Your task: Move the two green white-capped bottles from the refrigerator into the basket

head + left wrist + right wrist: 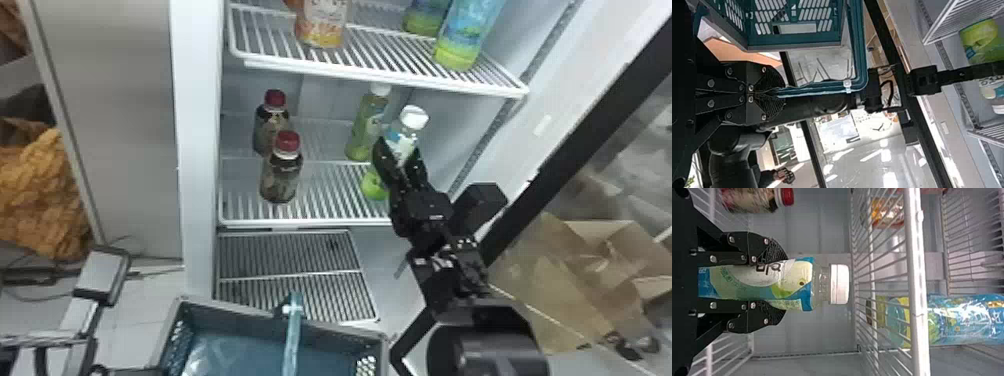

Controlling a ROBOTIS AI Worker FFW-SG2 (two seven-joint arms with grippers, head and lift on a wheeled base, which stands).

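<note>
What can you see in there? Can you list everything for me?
Fridge: 1, white, centre
Shelves: 2, white, inside
Grate: 1, grey, fridge bottom
Green bottles: 2, white caps, lower shelf area, back and front
Red-capped bottles: 2, dark, lower shelf, left
Blue-green bottles: 2, upper shelf, right
Orange bottle: at least 1, upper shelf, left
Basket: 1, grey and teal, below fridge
Cloth: 1, orange, far left
Box: 1, brown, right
Right end effector: 1, black, on front green bottle
Left end effector: 1, black, on basket handle
</note>
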